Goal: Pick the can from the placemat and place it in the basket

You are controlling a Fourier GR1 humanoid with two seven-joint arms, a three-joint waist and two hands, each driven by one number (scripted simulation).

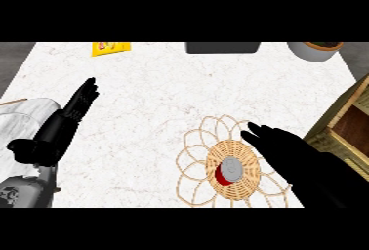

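A red can (227, 172) with a grey lid stands upright in the middle of a round woven placemat (194, 146) with looped edges, low on the counter. My right hand (284, 146) hovers just right of the can, fingers straight and open, not touching it. A wooden slatted basket (344, 128) sits at the right edge, partly cut off. My left hand (69, 119) rests open at the left, fingers pointing up and away.
A yellow packet (110, 47) lies at the back left. A dark tray (222, 47) sits at the back centre and a grey pot (316, 50) at the back right. The white marbled counter (158, 88) spans the view.
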